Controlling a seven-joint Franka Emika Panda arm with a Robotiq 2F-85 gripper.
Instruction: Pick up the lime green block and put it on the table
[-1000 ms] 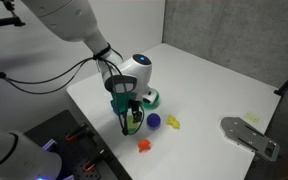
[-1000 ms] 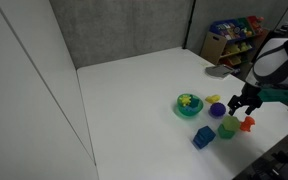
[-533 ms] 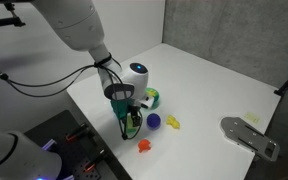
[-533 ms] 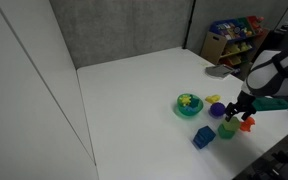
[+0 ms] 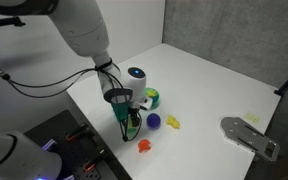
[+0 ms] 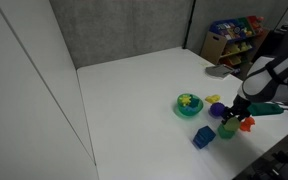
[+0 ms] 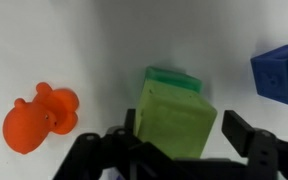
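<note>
Wrist view: an orange toy (image 7: 39,117) lies on the table (image 7: 84,40), left of the jaws. The gripper (image 7: 182,140) is spread around the lime green block (image 7: 176,118), with a small gap on its right side. A blue block (image 7: 281,72) sits farther right.

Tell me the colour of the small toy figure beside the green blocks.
The toy figure is orange, clearest in the wrist view.

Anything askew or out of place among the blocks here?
Mildly: in the wrist view the lime green block sits slightly twisted atop a deeper green cube, with the open gripper straddling it. Nothing looks spilled or damaged.
</note>
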